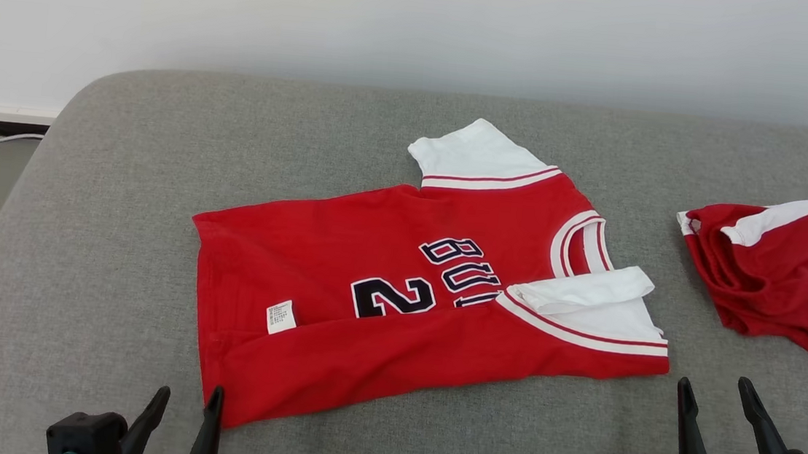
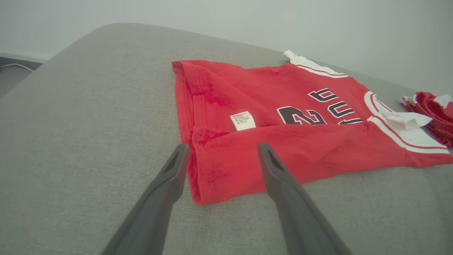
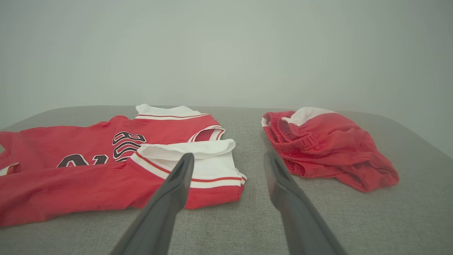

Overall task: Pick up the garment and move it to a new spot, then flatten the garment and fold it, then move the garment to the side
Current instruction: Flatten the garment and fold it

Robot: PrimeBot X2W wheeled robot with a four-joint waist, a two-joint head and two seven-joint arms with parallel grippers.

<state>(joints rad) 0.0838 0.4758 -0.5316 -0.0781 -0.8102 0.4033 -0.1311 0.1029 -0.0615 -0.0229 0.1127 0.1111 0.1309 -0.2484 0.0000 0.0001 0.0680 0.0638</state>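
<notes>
- The red shirt [image 1: 399, 285] lies in the middle of the gray cushion [image 1: 79, 264]. Its neck points to 3 o'clock and its bottom hem to 9 o'clock.
- It lies mostly flat. That makes it easy to fold.
- The long edge at 6 o'clock is already turned up over the shirt. It hides part of the big number, and a small white label [image 1: 280, 316] peeks out there. I think one fold is done and the near edge at 6 o'clock comes next.
- The white sleeve [image 1: 587, 309] near the neck is tucked in on top, so it will not stick out.
- The left claw [image 1: 190, 391] sits at 7 o'clock from the shirt. Its two fingers are spread wide and hold nothing. In its own wrist view the hem corner lies just past the fingertips, close but not pinched.
- The right claw [image 1: 715, 383] sits at 5 o'clock, just beside the shoulder corner. It is spread wide too, and empty.
- One claw waits at each end of the near edge. I think that is so both ends can be lifted together and the cloth stays straight.
- The red shorts [image 1: 773, 274] lie bunched up at 3 o'clock, apart from the shirt and out of the way.
</notes>
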